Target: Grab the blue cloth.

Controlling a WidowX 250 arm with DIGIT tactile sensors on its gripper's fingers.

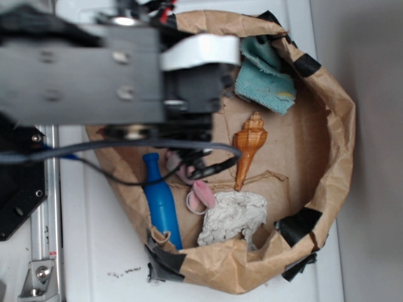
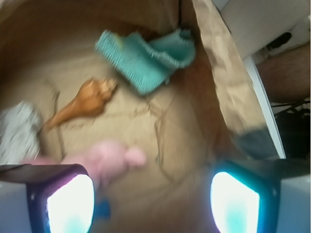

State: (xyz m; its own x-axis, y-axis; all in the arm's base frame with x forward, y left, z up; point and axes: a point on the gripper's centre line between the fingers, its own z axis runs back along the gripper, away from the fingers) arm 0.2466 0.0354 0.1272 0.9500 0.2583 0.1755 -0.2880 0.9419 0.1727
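The blue cloth (image 2: 146, 60) is a crumpled teal towel rag lying at the far side of the brown paper tray, against its wall. It also shows in the exterior view (image 1: 264, 75), at the tray's upper right. My gripper (image 2: 153, 201) is open and empty. Its two fingers (image 2: 68, 201) stand wide apart over bare paper, well short of the cloth. In the exterior view the arm's body (image 1: 94, 69) covers most of the gripper.
An orange shell (image 2: 85, 102) lies between me and the cloth, to the left. A pink plush (image 2: 109, 160) sits by my left finger. A whitish-grey knitted cloth (image 1: 233, 217) and a blue bottle (image 1: 162, 201) lie nearer. The paper wall (image 2: 218, 73) rises at the right.
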